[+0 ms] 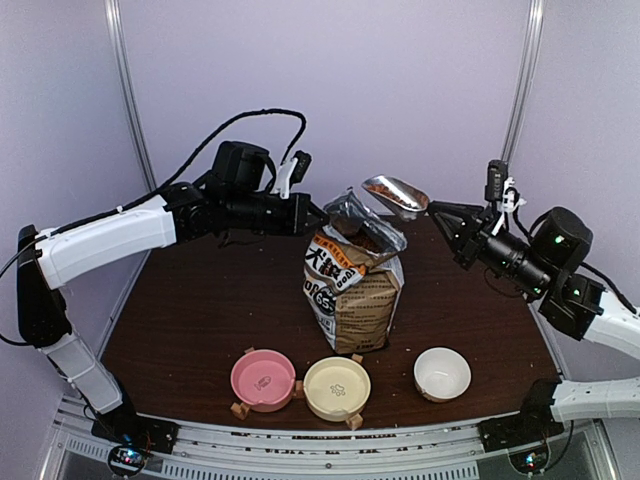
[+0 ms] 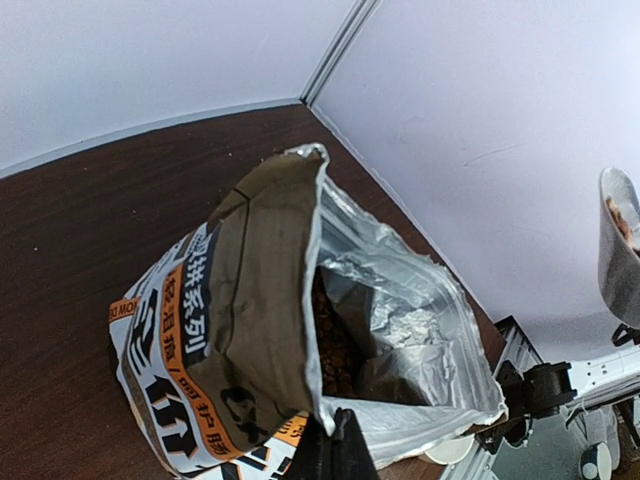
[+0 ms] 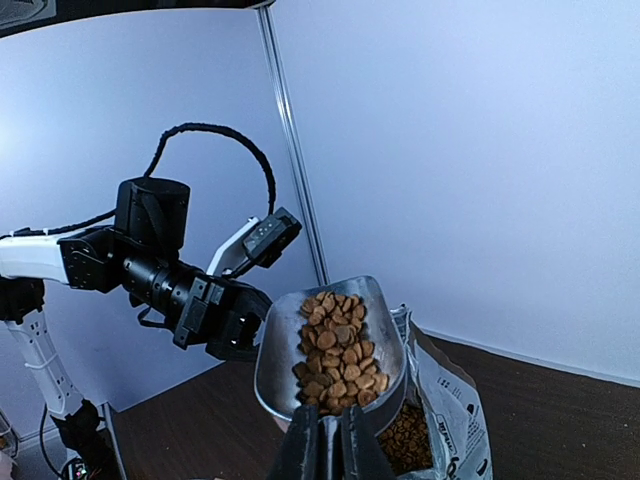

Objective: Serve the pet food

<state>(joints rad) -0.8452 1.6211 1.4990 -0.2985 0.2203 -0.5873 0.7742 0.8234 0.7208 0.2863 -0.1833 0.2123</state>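
Pet food (image 3: 338,352): small brown pellets, heaped loose in the metal scoop (image 3: 277,372), which is raised above the open bag (image 1: 352,290). More pellets show down inside the bag's foil mouth.

Right pincer (image 3: 325,450): narrow, clamped on the scoop's handle.

Left pincer (image 1: 315,218): closed flat on the bag's top edge, holding the mouth apart.

Pink bowl (image 1: 263,378), yellow bowl (image 1: 337,388) and white bowl (image 1: 442,372) stand in a row on the table (image 1: 200,290) in front of the bag. No pellets are visible in them.

Handling, judged: the pellets look light, hard and dry, so they will roll and scatter freely. They are too small to pinch singly. Carry them only in the scoop, gripped by the handle and held level. Any tilt on the way spills them. Tip the lip low over a bowl.
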